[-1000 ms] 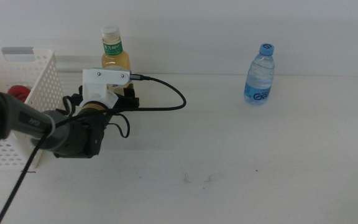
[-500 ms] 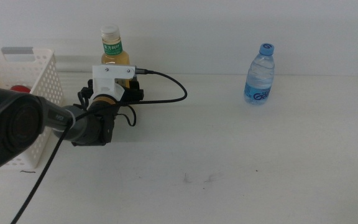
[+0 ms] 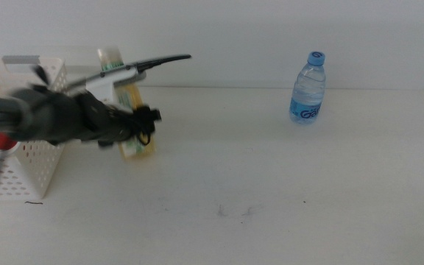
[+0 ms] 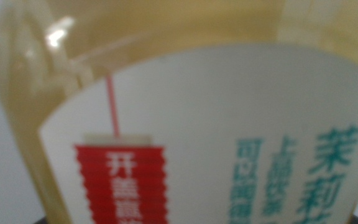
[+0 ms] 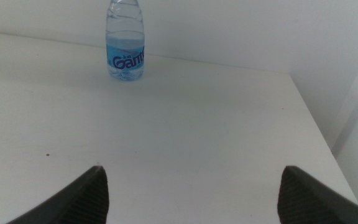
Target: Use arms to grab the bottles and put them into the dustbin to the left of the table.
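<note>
Clamped on the yellow tea bottle (image 3: 133,118), the left gripper (image 3: 140,126) sits above the tabletop's far left part, its blurred arm (image 3: 43,118) reaching in across the dustbin (image 3: 20,158). That bottle is tilted and raised clear of the table (image 3: 271,184), its white cap leaning toward the dustbin's grey-stripped rim; in the left wrist view the bottle (image 4: 185,124) fills nearly the whole picture (pale label with a red block and green characters), so close that the jaws themselves are hidden, save for dark slivers at the lower corners. A black cable arcs up from the gripper past the bottle's neck. Just beside the gripper the white perforated dustbin stands at the table's left edge, with something red showing through its wall. Well apart, near the far right edge, the clear water bottle (image 3: 307,87) stands upright with its blue cap on. The right gripper (image 5: 191,190) waits over the near right part of the tabletop, its two dark jaws wide apart with nothing between them, and the water bottle (image 5: 127,40) lies ahead of it.
</note>
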